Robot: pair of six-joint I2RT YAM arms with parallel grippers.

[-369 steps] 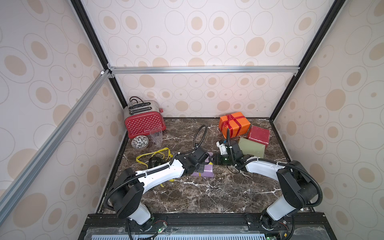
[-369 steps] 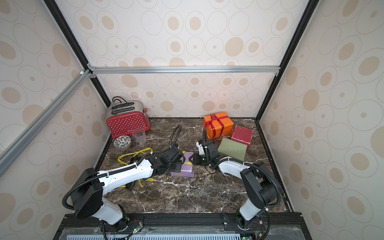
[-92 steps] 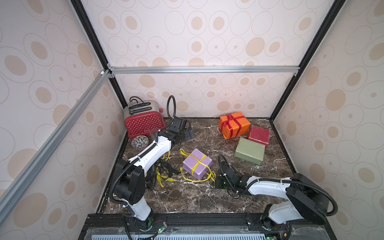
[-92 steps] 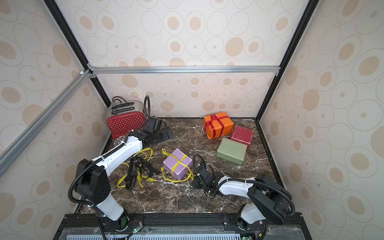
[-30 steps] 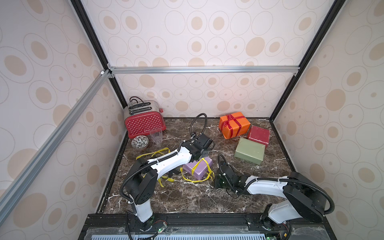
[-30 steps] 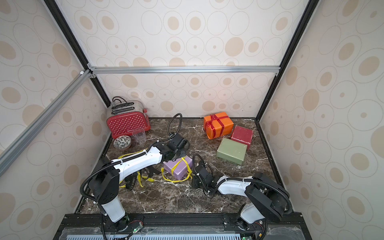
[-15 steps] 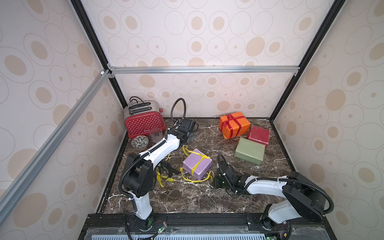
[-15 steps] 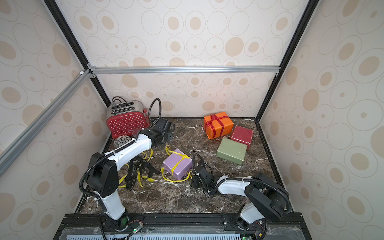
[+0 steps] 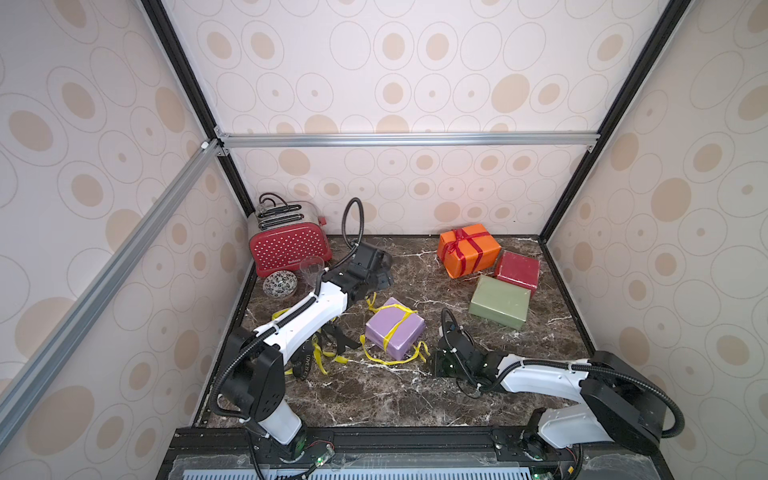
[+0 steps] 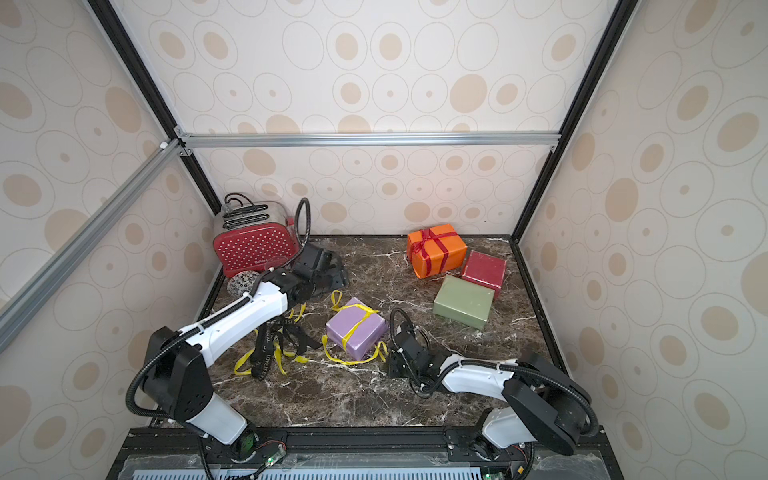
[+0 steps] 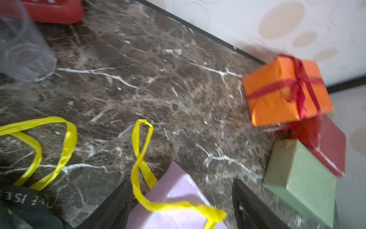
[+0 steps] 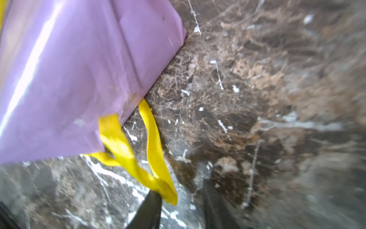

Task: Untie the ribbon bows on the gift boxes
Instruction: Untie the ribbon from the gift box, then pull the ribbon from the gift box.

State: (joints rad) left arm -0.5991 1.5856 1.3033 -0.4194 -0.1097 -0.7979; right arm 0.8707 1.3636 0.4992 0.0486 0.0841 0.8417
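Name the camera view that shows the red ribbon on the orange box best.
The top views: both show the red ribbon sharply, its bow and crossed bands whole on the orange box. The left wrist view shows the ribbon larger but motion-blurred. The right wrist view misses it entirely.

From the left wrist camera I saw only part of the lilac box [image 11: 178, 198], cut off at the edge of view, and the orange box [image 11: 277, 95] was smeared by blur. In both top views my left arm [image 9: 307, 318] covered parts of the loose yellow ribbon [image 9: 318, 357] and the black ribbon [image 9: 305, 362]. The right wrist camera blurred the marble tabletop [image 12: 297, 99].
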